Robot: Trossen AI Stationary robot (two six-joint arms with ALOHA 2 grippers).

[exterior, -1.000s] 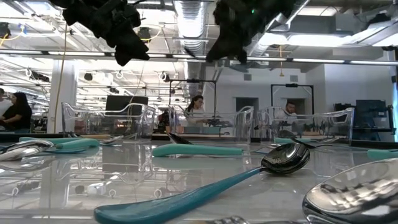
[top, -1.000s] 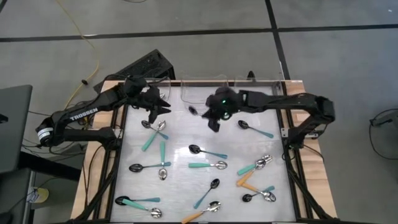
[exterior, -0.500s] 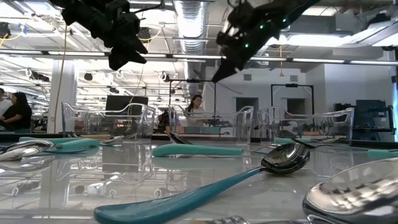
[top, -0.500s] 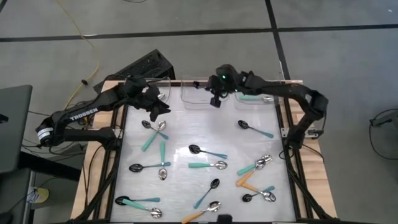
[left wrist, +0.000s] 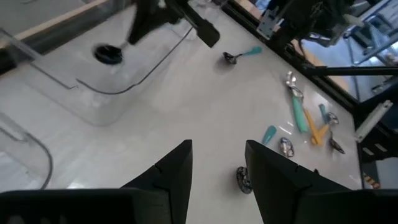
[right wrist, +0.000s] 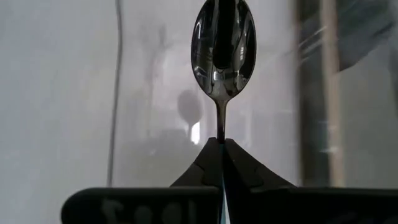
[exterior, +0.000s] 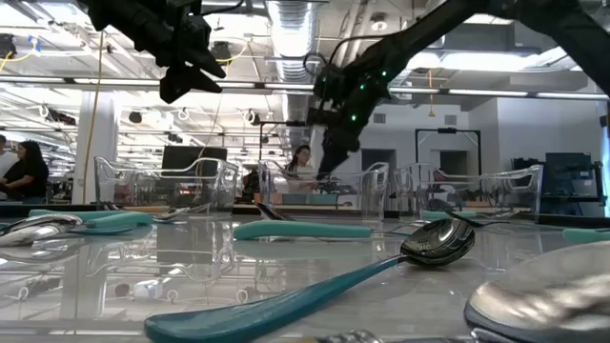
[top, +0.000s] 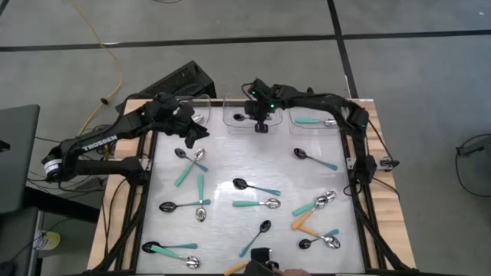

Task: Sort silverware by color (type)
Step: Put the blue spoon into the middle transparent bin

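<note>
My right gripper (top: 258, 123) hangs over the middle clear bin (top: 230, 126) at the table's far edge, shut on a black-bowled spoon (right wrist: 222, 46). The spoon's bowl (top: 239, 117) points toward the table's left; it also shows in the left wrist view (left wrist: 107, 53). My left gripper (left wrist: 217, 174) is open and holds nothing, above the table near the left bin (top: 201, 107). Several teal-handled and orange-handled spoons lie flat on the table, such as one (top: 255, 187) at its middle. My right gripper pinches the spoon between its two fingers (right wrist: 208, 158) on the slim stem (right wrist: 220, 127) just behind the bowl, where the teal handle starts. The spoon runs on along the fingers, bowl foremost. It is lifted clear, slanting down over the middle bin.
Three clear bins stand in a row along the far edge; the right bin (top: 331, 127) holds a teal-handled spoon (top: 311, 120). Spoons cluster at the left (top: 190, 159), the right (top: 316, 204) and the near side (top: 257, 236). People sit in the room beyond the table.
My right gripper has carried the spoon down from above the far middle of the table toward the far edge and the left, turning as it went. It now holds the spoon over the middle bin. It has stayed shut.
</note>
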